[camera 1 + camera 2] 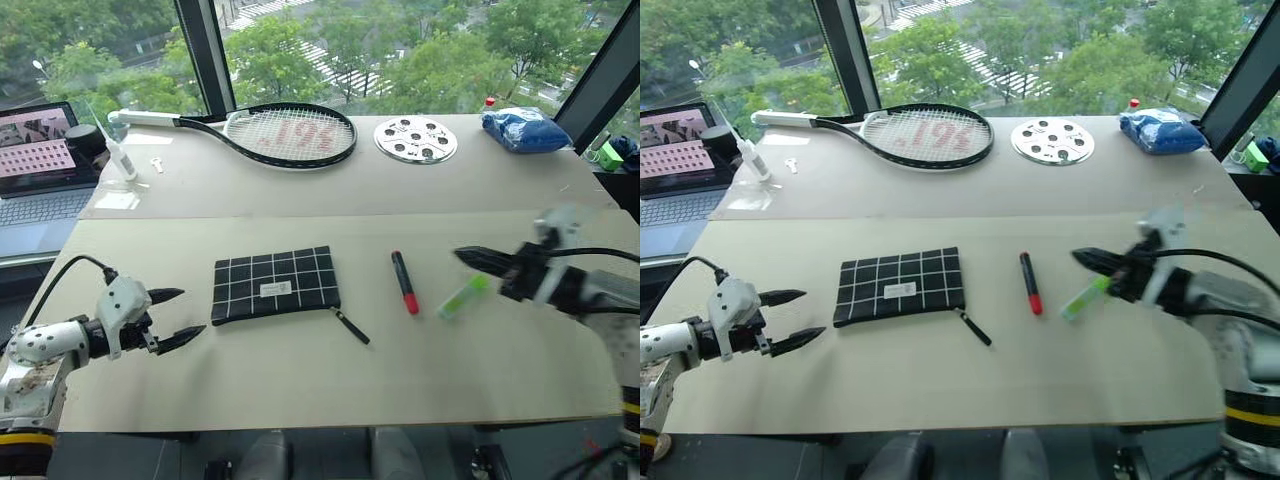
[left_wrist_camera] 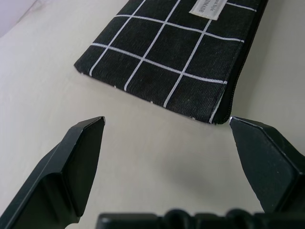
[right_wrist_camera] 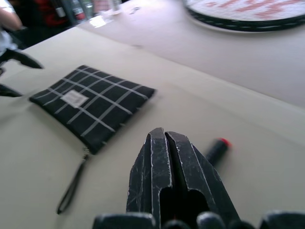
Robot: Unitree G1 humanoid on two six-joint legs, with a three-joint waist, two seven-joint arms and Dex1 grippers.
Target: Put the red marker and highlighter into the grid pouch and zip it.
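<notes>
Right of the grid pouch (image 1: 275,287), the red marker (image 1: 404,282) lies near-upright, black body far.

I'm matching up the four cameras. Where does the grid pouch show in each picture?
Left eye view: grid pouch left of centre, ahead of the open left gripper.
Right eye view: pouch left of centre, left of the red marker.
Left wrist view: top, beyond the fingertips.
Right wrist view: left of centre.
Shared landmark: its white label.
</notes>
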